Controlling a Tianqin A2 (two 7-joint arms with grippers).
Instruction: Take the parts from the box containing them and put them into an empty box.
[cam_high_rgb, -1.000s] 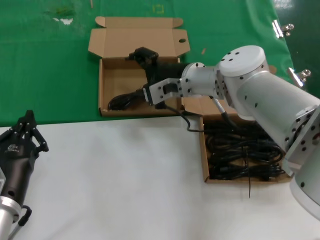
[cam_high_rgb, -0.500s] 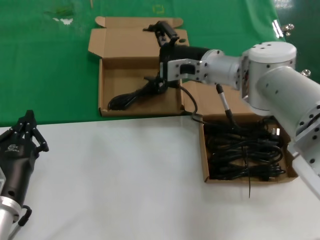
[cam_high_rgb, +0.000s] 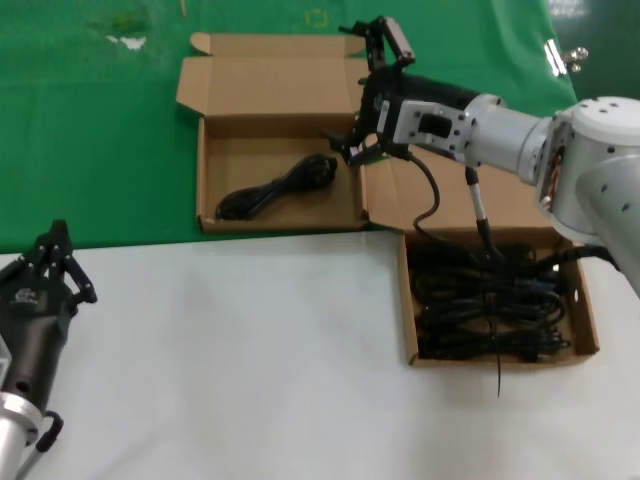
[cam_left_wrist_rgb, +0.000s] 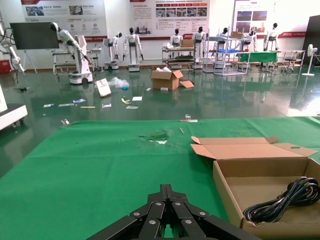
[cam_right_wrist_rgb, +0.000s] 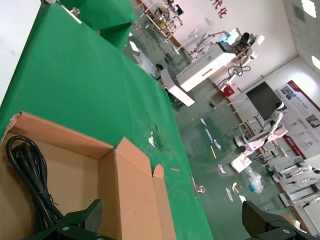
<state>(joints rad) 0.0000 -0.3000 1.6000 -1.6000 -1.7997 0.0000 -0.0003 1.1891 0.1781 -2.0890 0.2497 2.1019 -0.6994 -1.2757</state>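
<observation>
Head view shows the right pincer (cam_high_rgb: 368, 90) spread empty just beside the dropped cable (cam_high_rgb: 275, 188); swinging back, it might snag the box lid (cam_high_rgb: 270, 85).

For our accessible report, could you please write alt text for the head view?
The right tool, open and holding nothing, hangs over the right edge of the far box, where one coiled cable lies. The near box on the right is full of black cables. The left tool hangs idle at the lower left above the white table.
</observation>
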